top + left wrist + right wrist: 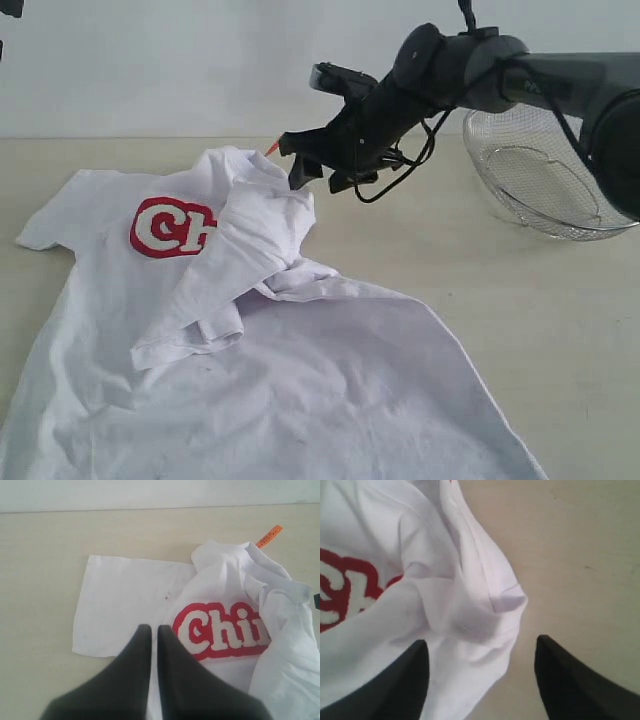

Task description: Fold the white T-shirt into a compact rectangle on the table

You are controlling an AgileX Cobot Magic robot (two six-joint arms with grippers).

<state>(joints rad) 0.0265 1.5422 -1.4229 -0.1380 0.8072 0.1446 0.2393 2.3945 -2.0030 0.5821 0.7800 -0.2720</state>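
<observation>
The white T-shirt (300, 390) lies spread on the table (520, 300), its right sleeve folded over the chest and hiding the end of the red lettering (170, 228). The orange neck tag (271, 148) sticks up at the collar. My right gripper (298, 165) hovers just over the folded shoulder by the collar. In the right wrist view it (481, 647) is open, with bunched white cloth (470, 605) lying below and between the fingers, not pinched. My left gripper (151, 627) is shut, holding nothing, above the flat left sleeve (125, 600) beside the lettering (220, 630).
A round wire-mesh basket (545, 175) stands at the back right, under the right arm (470, 65). Bare table (40, 580) extends beyond the left sleeve and to the right of the shirt.
</observation>
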